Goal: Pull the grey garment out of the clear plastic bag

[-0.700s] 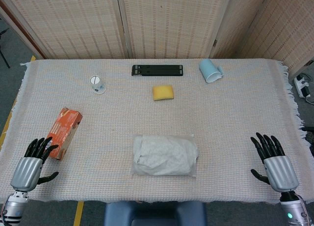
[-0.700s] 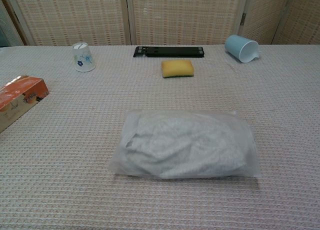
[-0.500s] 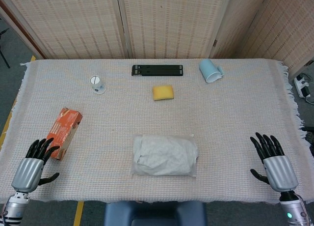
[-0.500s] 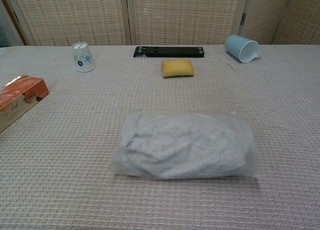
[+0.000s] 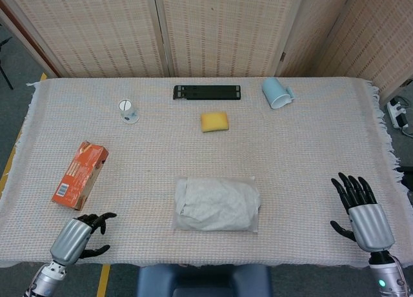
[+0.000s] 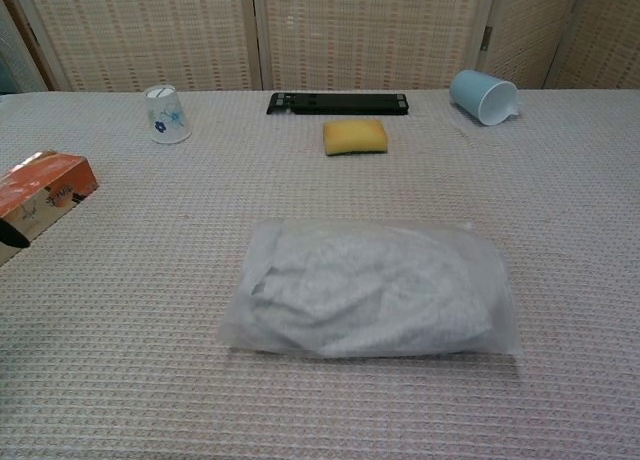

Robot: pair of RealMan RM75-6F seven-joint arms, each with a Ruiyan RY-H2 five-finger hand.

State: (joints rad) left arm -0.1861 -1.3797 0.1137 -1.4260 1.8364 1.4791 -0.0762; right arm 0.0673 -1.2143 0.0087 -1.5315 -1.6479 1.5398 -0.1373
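A clear plastic bag [image 5: 217, 204] [image 6: 370, 287] lies flat at the table's near middle, with the grey garment [image 5: 219, 203] [image 6: 372, 282] folded inside it. My left hand [image 5: 76, 235] hovers at the front left edge, fingers half curled and pointing right, holding nothing, well left of the bag. Over at the front right edge my right hand [image 5: 364, 213] is held palm down with fingers spread, also holding nothing and far from the bag. In the chest view only a dark fingertip [image 6: 8, 238] of the left hand shows at the left border.
An orange box [image 5: 80, 174] [image 6: 40, 201] lies at the left. Farther back are a paper cup [image 5: 128, 110] [image 6: 166, 113], a yellow sponge [image 5: 214, 121] [image 6: 355, 136], a black flat stand [image 5: 206, 92] [image 6: 337, 103] and a tipped light-blue mug [image 5: 276, 92] [image 6: 482, 96]. A woven cloth [image 5: 310, 155] covers the table.
My left hand has moved right and toward the near edge, off the orange box's side, and turned its fingers rightward. The right hand has barely shifted. The bag lies as before.
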